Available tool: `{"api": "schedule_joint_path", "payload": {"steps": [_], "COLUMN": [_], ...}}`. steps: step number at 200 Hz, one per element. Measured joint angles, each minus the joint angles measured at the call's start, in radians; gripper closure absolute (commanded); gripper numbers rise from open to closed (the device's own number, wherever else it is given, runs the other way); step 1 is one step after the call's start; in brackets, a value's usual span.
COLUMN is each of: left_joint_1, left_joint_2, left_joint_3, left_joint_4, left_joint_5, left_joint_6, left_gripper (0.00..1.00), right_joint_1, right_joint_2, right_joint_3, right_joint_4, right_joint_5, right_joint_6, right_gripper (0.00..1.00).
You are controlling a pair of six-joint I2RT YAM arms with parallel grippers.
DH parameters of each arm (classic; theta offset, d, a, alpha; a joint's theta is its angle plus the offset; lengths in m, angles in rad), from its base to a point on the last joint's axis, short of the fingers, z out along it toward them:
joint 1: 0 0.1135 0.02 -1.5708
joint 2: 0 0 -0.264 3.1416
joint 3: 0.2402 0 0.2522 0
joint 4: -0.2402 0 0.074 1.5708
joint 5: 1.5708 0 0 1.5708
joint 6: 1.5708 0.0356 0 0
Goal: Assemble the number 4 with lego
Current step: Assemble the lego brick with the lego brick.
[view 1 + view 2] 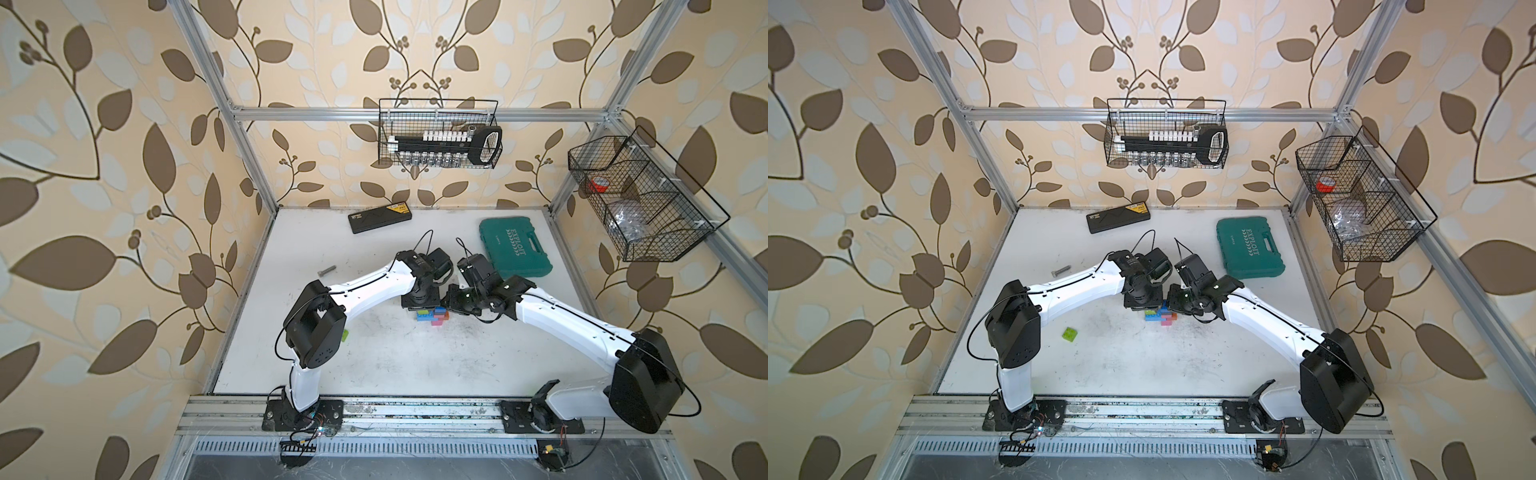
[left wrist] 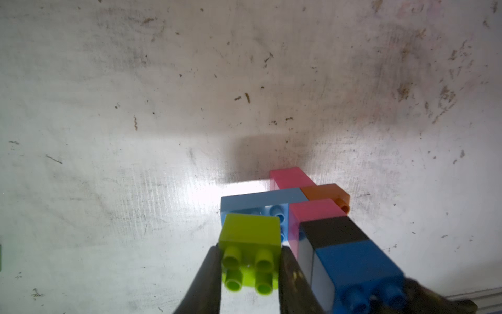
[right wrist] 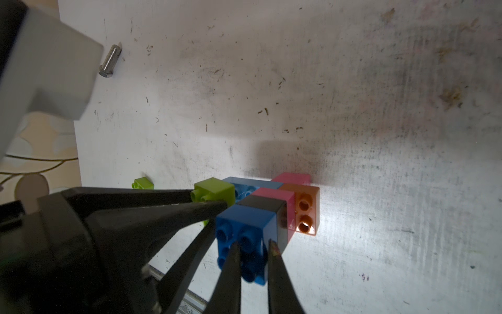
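Note:
The number 4 stands upright mid-table, partly built. It has a dark blue, black and pink column. A light blue crossbar with an orange end and a further pink brick join it. My left gripper is shut on a lime green brick, which it holds against the crossbar's studs. My right gripper is shut on the studs of the dark blue brick. Another lime green brick lies loose to the left.
A teal tool case lies at the back right and a flat black box by the back wall. A steel bolt rests behind the left arm. Two wire baskets hang on the walls above the table.

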Motion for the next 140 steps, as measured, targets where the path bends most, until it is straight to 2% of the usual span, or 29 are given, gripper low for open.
{"api": "schedule_joint_path", "payload": {"steps": [140], "left_joint_1": [-0.007], "left_joint_2": [0.046], "left_joint_3": [0.039], "left_joint_4": [-0.053], "left_joint_5": [-0.008], "left_joint_6": [0.0], "left_gripper": [1.0], "right_joint_1": [0.003], "right_joint_2": [-0.011], "right_joint_3": [-0.017], "right_joint_4": [0.021], "right_joint_5": [0.004], "right_joint_6": [0.01], "right_gripper": [0.88]}}
